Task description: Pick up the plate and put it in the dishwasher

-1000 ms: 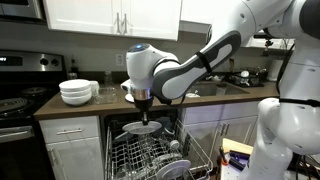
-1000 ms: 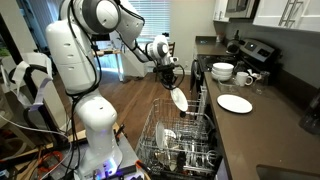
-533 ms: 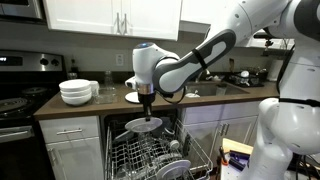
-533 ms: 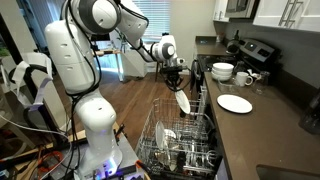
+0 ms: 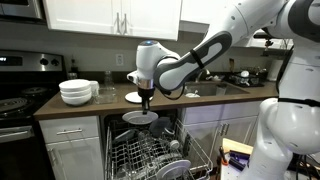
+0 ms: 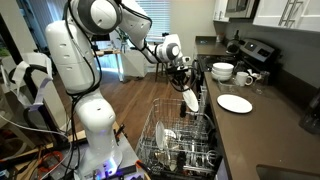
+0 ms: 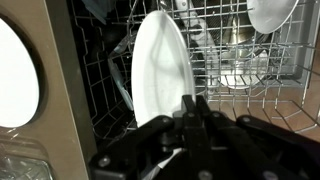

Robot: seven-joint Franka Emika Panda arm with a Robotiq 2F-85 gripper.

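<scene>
My gripper [image 5: 147, 103] is shut on the rim of the plate [image 5: 140, 117], a small white round plate that hangs below the fingers. It is above the open dishwasher's wire rack [image 5: 145, 155], close to the counter's front edge. Both also show in an exterior view, the gripper [image 6: 184, 85] with the plate [image 6: 190, 100] tilted on edge over the rack [image 6: 180, 140]. In the wrist view the plate [image 7: 160, 65] stands on edge in front of my closed fingers [image 7: 197, 105], with the rack's tines [image 7: 240, 70] behind it.
A second white plate [image 6: 235, 103] lies on the brown counter [image 5: 200, 100]. A stack of white bowls [image 5: 77, 92] stands near the black stove [image 5: 15, 100]. Dishes [image 7: 270, 12] sit in the rack. The robot's white base [image 6: 95, 130] stands beside the dishwasher.
My gripper has carried the plate a little upward and closer to the counter's edge, still above the rack. The grip has not changed.
</scene>
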